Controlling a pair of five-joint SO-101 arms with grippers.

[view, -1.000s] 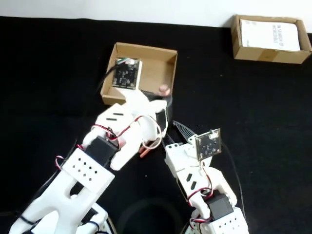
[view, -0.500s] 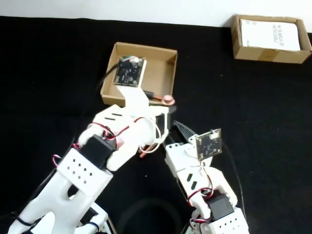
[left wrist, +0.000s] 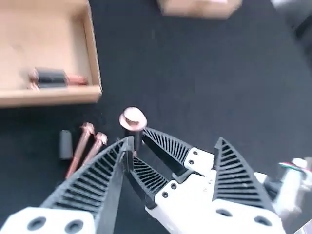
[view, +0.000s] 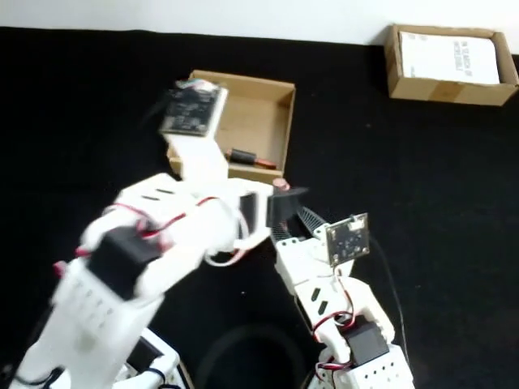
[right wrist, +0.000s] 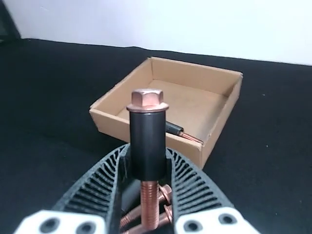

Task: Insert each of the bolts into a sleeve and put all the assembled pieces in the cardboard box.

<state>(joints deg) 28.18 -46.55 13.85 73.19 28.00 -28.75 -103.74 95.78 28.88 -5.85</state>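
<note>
Just outside the cardboard box (right wrist: pixel 109 117), your right gripper's (right wrist: pixel 146 163) fingers clamp a black sleeve (right wrist: pixel 146 146) upright, a copper bolt (right wrist: pixel 147 100) through it. Your left gripper (left wrist: pixel 174 142) stands spread wide close by. One assembled piece (view: pixel 243 157) lies inside the box; two loose bolts (left wrist: pixel 80 148) and a spare sleeve (left wrist: pixel 65 145) lie just outside its wall.

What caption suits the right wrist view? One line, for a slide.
Right claw holds an upright black sleeve with a copper bolt through it, cardboard box with one assembled piece behind.
</note>
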